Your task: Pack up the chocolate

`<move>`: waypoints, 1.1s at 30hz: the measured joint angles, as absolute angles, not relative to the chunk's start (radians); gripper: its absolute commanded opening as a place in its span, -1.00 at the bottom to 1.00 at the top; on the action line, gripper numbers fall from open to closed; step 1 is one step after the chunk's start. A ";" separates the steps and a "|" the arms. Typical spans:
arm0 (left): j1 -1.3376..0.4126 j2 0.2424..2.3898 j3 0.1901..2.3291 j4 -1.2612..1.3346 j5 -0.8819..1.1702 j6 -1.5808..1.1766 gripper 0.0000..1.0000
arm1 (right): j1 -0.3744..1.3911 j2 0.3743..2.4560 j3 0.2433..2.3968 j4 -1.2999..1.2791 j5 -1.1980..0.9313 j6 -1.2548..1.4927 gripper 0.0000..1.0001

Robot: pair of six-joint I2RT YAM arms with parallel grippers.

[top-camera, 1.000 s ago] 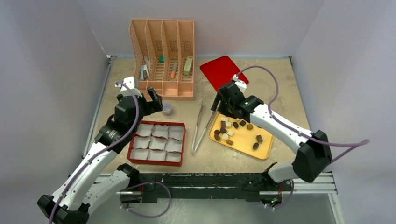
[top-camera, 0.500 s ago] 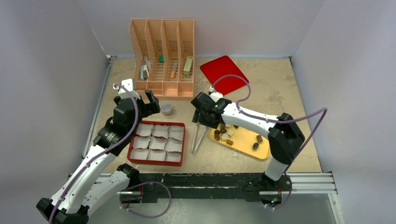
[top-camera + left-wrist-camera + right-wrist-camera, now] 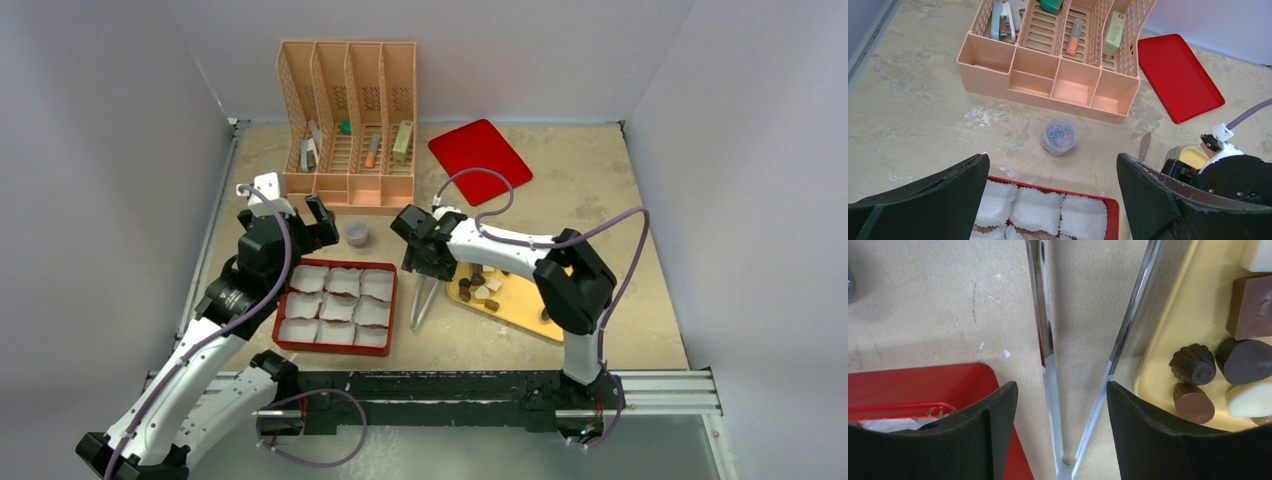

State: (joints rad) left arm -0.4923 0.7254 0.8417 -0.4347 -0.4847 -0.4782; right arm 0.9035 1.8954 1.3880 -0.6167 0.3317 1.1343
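Note:
Several chocolate pieces (image 3: pixel 480 285), dark, tan and cream, lie on a yellow tray (image 3: pixel 525 305); some show in the right wrist view (image 3: pixel 1243 360). A red box (image 3: pixel 337 307) holds white paper cups (image 3: pixel 1038 210). Metal tongs (image 3: pixel 420 295) lie on the table between box and tray. My right gripper (image 3: pixel 420 262) is open, low over the tongs (image 3: pixel 1048 355), its fingers either side of both arms. My left gripper (image 3: pixel 315 215) is open and empty above the box's far edge.
A peach desk organiser (image 3: pixel 350 120) with small items stands at the back. A small clear cup of paper clips (image 3: pixel 356 233) sits in front of it. A red lid (image 3: pixel 478 152) lies at the back right.
My right gripper has swung left from over the yellow tray and come down astride the tongs. My left gripper has shifted slightly left and to the front.

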 measured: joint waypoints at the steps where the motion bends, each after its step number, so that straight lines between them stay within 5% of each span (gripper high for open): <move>1: -0.492 0.725 0.841 -0.435 -0.485 -0.478 0.97 | 0.904 1.906 1.395 -0.622 0.332 1.134 0.35; 33: -0.492 0.720 0.838 -0.435 -0.487 -0.478 0.96 | 0.924 2.027 1.466 -0.722 0.402 1.146 0.25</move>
State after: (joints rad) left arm -0.4923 0.7197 0.8375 -0.4347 -0.4873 -0.4782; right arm 0.9237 2.0266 1.4658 -0.7223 0.4019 1.1461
